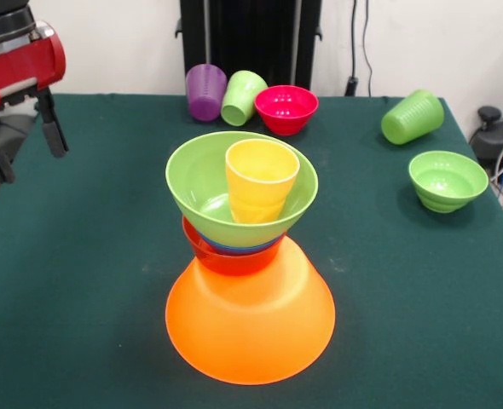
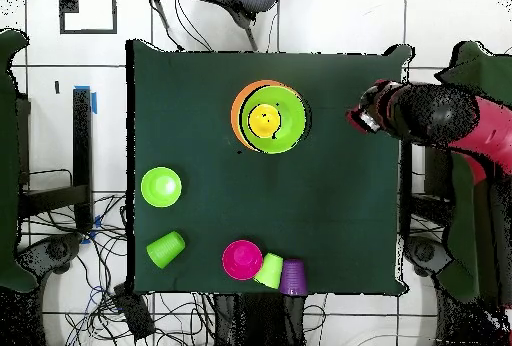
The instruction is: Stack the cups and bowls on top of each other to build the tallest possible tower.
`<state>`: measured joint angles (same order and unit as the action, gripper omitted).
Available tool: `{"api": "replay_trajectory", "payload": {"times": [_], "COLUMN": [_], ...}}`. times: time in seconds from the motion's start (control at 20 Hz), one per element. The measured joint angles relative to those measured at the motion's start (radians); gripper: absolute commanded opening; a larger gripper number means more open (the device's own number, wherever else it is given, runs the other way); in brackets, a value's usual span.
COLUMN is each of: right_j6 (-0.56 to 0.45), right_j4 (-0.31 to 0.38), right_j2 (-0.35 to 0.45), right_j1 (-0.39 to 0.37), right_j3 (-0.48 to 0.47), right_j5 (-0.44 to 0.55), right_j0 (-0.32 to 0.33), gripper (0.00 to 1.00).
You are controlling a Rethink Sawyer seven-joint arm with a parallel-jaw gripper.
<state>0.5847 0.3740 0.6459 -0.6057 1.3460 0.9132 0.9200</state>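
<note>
A tower point(image 1: 247, 256) of glossy plastic dishes stands in the middle of a dark green cloth-covered table point(image 1: 81, 281). Its base is a huge orange bowl point(image 1: 250, 324) turned upside down. On that base sits a smaller red-orange bowl point(image 1: 226, 256), with the thin rim of a blue bowl point(image 1: 239, 248) showing just above it. A large light green bowl point(image 1: 202, 189) rests on top, open side up, and a yellow ribbed plastic cup point(image 1: 260, 181) stands upright inside it.

Beyond the tower, toward the far edge of the table, a purple ribbed cup point(image 1: 205, 91) and a light green ribbed cup point(image 1: 242, 97) lie on their sides, touching each other. A pink bowl point(image 1: 286, 108) sits upright just beside them. Well apart from the tower, a second light green cup point(image 1: 413, 116) lies on its side, near a small green bowl point(image 1: 447, 180) that sits upright.

The red and black robot gripper point(image 1: 26, 145) hangs above the table's edge, well away from the tower, its dark fingers spread apart and holding nothing.
</note>
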Motion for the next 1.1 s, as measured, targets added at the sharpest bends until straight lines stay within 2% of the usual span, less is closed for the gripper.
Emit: {"api": "replay_trajectory", "payload": {"times": [0.25, 0.7, 1.1], "right_j6": [0.000, 0.000, 0.000], "right_j4": [0.004, 0.009, 0.011], "right_j2": [0.001, 0.000, 0.002], "right_j1": [-0.034, -0.100, -0.160], "right_j3": [0.049, 0.133, 0.271], "right_j5": [0.000, 0.041, 0.057], "right_j0": [0.027, 0.036, 0.036], "gripper": [1.00, 1.00, 1.00]}}
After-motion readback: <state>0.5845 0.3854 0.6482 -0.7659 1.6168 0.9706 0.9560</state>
